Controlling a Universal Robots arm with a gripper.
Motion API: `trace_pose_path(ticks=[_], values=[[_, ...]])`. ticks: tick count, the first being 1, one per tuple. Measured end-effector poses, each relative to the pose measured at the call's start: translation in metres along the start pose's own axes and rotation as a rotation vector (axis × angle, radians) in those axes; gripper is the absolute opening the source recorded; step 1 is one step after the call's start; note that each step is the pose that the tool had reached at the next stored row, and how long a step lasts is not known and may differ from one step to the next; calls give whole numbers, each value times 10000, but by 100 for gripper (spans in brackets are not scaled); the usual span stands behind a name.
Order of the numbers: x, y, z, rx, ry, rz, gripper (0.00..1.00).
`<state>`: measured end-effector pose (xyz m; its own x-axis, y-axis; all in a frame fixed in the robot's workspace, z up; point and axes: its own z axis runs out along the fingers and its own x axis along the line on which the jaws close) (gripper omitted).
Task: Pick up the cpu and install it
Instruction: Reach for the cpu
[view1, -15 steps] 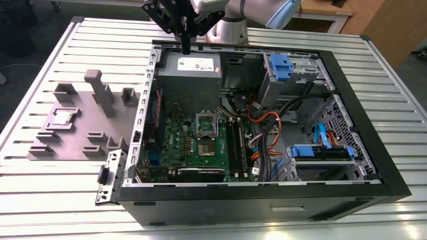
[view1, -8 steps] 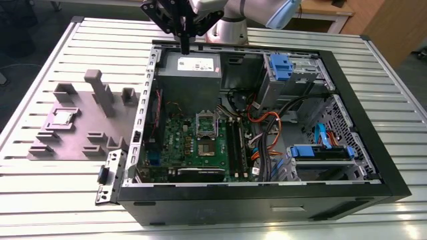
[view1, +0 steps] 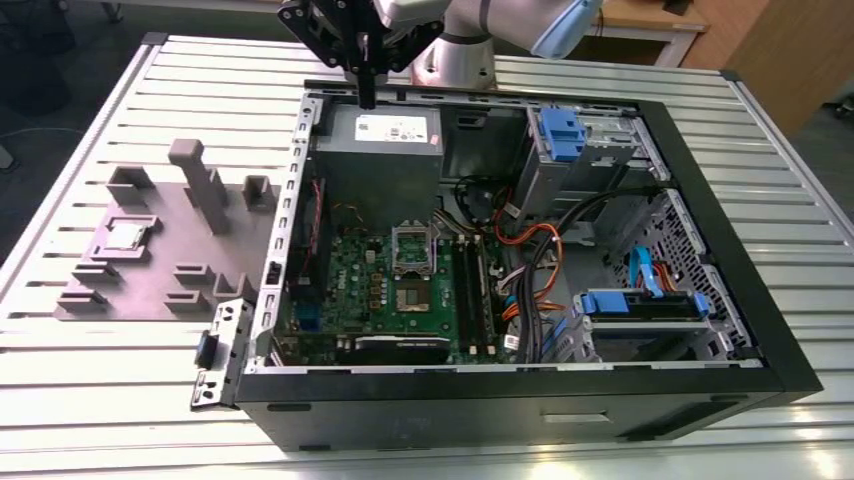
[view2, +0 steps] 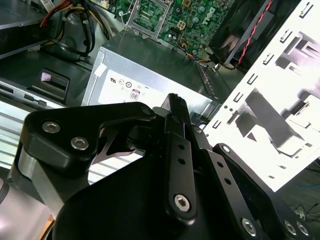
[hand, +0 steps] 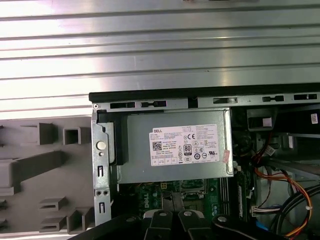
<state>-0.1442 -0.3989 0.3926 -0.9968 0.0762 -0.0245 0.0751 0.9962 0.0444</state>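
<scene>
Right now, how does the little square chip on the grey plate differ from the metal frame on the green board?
The cpu lies outside the computer case, on the grey fixture plate; the socket bracket sits inside it, on the green motherboard. The cpu is a solid silver-grey square; the socket bracket is a longer frame with a dark middle. Both are silvery metal.

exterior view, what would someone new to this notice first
The open black computer case, its green motherboard exposed, dominates the middle of the ribbed metal table. The gripper hangs above the grey power supply at the case's far end, holding nothing. On the exterior view's left, the cpu sits on the grey-purple fixture plate, outside the case.
</scene>
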Motion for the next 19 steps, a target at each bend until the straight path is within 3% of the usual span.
trace_pose_path(ticks=[19], values=[[59,-4,-2,0,0,0,11]])
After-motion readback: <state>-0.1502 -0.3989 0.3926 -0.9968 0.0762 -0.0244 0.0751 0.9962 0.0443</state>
